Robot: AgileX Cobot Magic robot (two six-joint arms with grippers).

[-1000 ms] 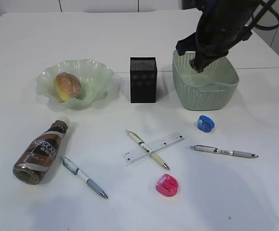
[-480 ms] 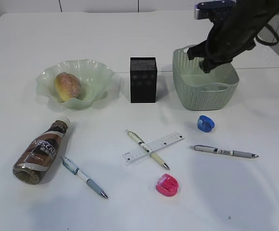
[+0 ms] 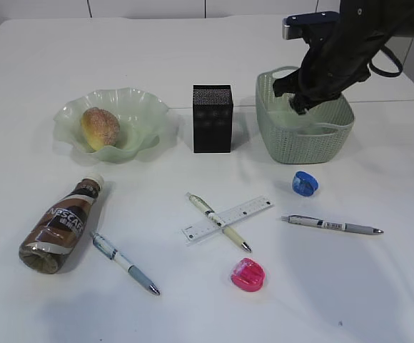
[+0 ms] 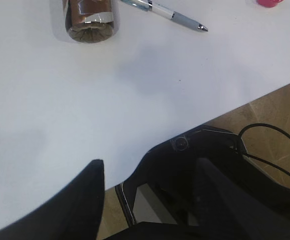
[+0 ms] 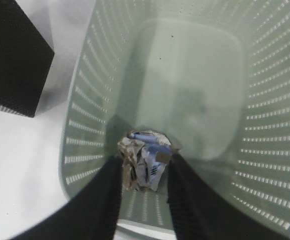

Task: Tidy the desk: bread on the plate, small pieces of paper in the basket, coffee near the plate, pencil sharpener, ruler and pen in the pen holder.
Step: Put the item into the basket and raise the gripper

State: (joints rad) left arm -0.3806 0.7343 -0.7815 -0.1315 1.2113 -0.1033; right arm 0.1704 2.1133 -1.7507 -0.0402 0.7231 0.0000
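My right gripper (image 3: 296,105) hangs inside the sage-green basket (image 3: 303,137), tips pointing down. In the right wrist view a crumpled small piece of paper (image 5: 146,152) sits between the tips of the right gripper (image 5: 144,170), touching both. The bread (image 3: 101,127) lies on the green plate (image 3: 150,107). Lying on its side at the left is the coffee (image 3: 61,227). The black pen holder (image 3: 213,118) stands mid-desk. The ruler (image 3: 246,211) lies crossed by a pen (image 3: 218,221). A blue pencil sharpener (image 3: 305,183) and a pink one (image 3: 248,274) lie loose. My left gripper (image 4: 150,170) is open and empty.
Two more pens lie on the desk, one beside the coffee (image 3: 125,263) and one at the right (image 3: 333,226). The left gripper hovers past the desk's front edge (image 4: 185,125), with the coffee's base (image 4: 89,17) ahead of it. The pen holder (image 5: 12,55) stands just left of the basket wall (image 5: 265,125).
The right arm's wrist has sunk and swung right above the basket while its fingers stay inside it. Nothing on the desk has moved. The left arm is still.
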